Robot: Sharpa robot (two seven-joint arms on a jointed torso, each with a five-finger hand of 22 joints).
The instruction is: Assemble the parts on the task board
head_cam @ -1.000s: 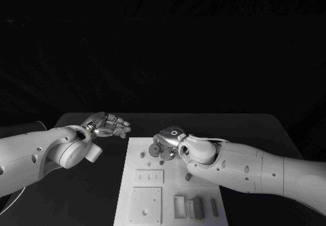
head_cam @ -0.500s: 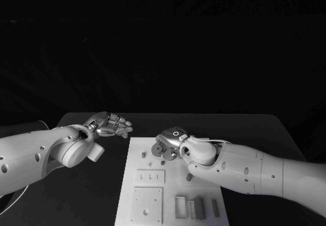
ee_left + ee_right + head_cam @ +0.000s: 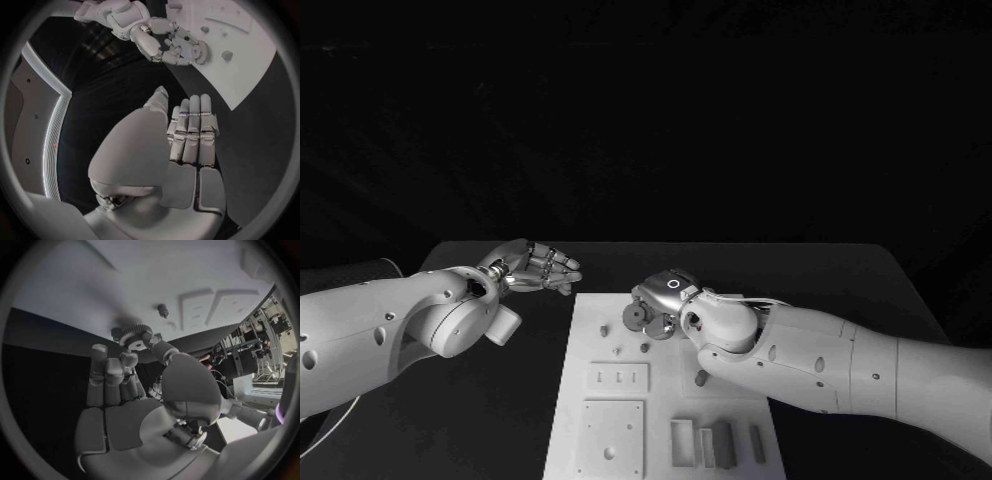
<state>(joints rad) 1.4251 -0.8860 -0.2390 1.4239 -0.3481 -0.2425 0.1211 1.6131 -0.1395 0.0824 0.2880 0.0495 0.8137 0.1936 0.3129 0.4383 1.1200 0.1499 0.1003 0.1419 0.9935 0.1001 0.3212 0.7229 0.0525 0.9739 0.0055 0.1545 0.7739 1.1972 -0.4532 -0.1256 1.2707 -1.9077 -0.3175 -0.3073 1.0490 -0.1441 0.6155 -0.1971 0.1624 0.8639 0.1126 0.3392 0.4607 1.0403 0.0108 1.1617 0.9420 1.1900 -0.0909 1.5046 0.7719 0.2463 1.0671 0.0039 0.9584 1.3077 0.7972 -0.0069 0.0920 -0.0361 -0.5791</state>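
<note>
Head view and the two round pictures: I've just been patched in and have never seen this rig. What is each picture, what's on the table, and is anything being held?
The machine has two white arms, each ending in a silver hand. The square picture looks down from its head at a black table. The round ones come from cameras behind each wrist.

The white plate is the task board, with recesses, pegs and small grey parts at its near end.

The right hand is over the board's far end, pinching a small toothed gear at its fingertips, close to the board. The left hand hovers beside the board over the table, fingers straight and together, holding nothing.
</note>
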